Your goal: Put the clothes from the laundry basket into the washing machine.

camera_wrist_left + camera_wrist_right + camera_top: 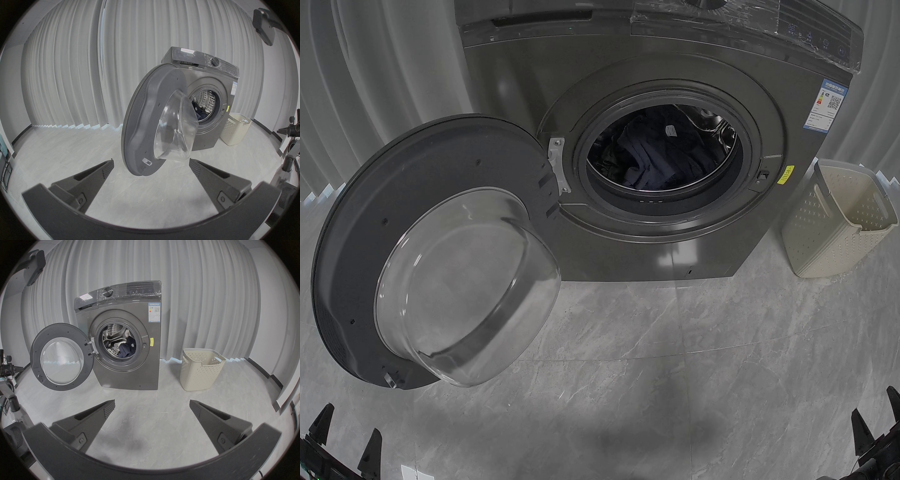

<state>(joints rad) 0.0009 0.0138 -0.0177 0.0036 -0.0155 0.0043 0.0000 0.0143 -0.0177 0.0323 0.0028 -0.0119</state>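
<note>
Washing machine (506, 81): dark grey front loader, standing on the floor. Its round door (356, 250) is swung fully open to the robot's left, and the clear domed window faces outward. Clothes (659, 156): dark navy garments bunched in the lower part of the drum, behind the open port. Laundry basket (831, 244): cream perforated plastic, upright on the floor, just beside the machine's right side.
</note>
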